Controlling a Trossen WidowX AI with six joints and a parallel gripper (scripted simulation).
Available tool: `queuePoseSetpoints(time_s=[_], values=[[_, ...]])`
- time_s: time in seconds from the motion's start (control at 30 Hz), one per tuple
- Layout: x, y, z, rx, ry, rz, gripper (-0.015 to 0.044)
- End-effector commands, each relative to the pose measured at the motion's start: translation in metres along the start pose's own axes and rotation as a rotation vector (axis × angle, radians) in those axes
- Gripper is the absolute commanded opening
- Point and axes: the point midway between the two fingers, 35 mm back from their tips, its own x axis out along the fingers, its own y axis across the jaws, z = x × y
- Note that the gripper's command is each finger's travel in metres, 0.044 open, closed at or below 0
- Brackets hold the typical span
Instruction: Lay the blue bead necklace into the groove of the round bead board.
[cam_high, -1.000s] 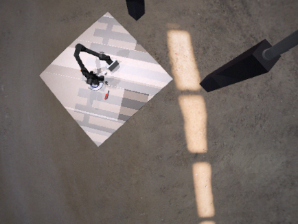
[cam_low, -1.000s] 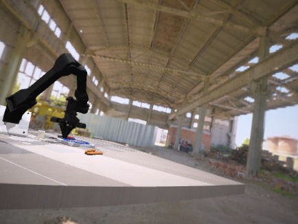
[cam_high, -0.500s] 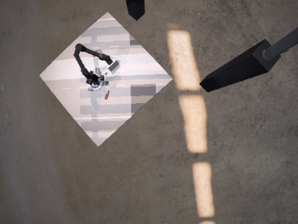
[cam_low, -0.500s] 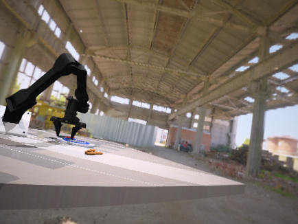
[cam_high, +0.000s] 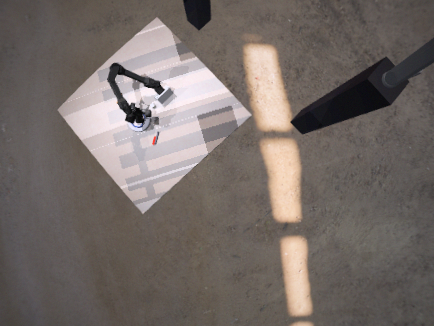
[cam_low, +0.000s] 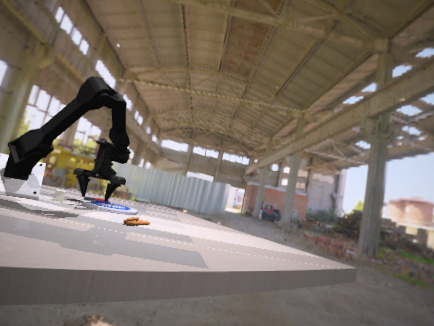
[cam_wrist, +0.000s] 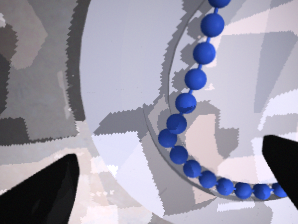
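The round white bead board (cam_wrist: 115, 60) (cam_low: 131, 212) lies under the gripper. The blue bead necklace (cam_wrist: 212, 25) (cam_low: 116, 205) lies on it. In the wrist view the lower beads follow the curved groove line near the bottom, while the upper beads run inside the curved line, toward the board's middle. The rest of the necklace is out of that view. My gripper (cam_wrist: 171, 153) (cam_low: 95, 199) is open and empty, low over the board, with several beads showing between its spread fingers. In the top view the arm hides much of the board.
A red and dark object (cam_high: 155, 139) lies beside the board. An orange-brown beaded heap (cam_low: 136, 221) lies near the board in the exterior view. A small pale block (cam_low: 60, 195) stands near the arm's base (cam_high: 165, 96).
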Motion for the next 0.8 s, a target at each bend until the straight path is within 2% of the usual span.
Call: queuePoseSetpoints(time_s=[0.0, 0.07, 0.23, 0.4, 0.7, 0.77], values=[[-0.001, 0.0, 0.0, 0.006, -0.001, 0.004, 0.044], [-0.004, 0.0, 0.002, 0.061, -0.001, 0.004, 0.0387], [-0.029, -0.004, 0.011, 0.409, -0.001, 0.005, 0.0256], [-0.03, -0.004, 0.012, 0.423, -0.001, 0.005, 0.0125], [-0.013, -0.004, 0.012, 0.423, -0.001, 0.004, 0.012], [-0.021, -0.005, 0.012, 0.427, -0.006, 0.008, 0.012]])
